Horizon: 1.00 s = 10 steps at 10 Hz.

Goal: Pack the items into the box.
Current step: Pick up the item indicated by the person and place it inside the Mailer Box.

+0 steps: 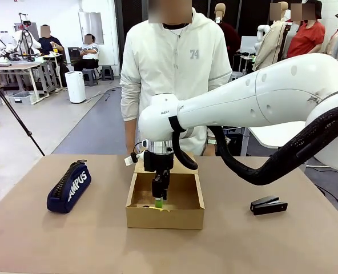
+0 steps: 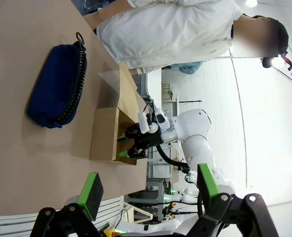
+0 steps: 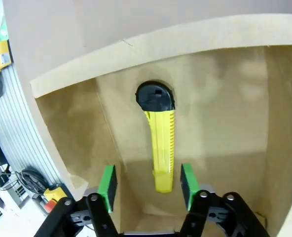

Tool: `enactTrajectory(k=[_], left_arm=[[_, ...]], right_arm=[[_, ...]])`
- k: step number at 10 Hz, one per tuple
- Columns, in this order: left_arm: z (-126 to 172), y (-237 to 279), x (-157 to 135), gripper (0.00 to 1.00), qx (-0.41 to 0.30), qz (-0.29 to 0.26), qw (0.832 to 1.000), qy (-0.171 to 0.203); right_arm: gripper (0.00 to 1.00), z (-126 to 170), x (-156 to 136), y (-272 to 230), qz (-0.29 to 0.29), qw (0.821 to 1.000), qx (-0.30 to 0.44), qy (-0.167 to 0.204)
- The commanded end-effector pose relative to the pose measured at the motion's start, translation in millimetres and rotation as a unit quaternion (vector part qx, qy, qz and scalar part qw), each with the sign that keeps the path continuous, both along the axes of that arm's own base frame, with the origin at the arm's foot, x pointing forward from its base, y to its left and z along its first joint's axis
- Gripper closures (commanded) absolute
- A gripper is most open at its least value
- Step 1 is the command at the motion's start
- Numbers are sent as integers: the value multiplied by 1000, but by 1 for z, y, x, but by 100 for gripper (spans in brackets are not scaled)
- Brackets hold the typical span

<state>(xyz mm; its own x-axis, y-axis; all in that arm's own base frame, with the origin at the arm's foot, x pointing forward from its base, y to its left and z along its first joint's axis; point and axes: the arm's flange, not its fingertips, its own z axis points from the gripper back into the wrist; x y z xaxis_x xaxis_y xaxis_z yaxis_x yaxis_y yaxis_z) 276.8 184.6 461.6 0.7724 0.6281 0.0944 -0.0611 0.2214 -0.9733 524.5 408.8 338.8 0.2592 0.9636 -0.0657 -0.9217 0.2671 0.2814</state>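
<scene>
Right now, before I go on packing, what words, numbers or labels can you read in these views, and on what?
"AMPUS": white letters on the navy pouch; anything before the A is hidden.
"74": grey, on the chest of the person's white hoodie.
Dark print on the right arm's wrist link: too small to read.
</scene>
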Motion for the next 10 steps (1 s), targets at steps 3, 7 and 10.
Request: enactTrajectory(k=[3,7,10], left_arm=[[0,0,-1,0,0,-2,1000,-10],[0,0,-1,0,0,-2,1000,-10],[0,0,-1,0,0,-2,1000,-10]], right_arm=[[0,66,-6,-21,-24,998,-43,-42],[0,164,-36,-161,-159,985,58,34],[0,172,-136,-301,-336,902,255,95]])
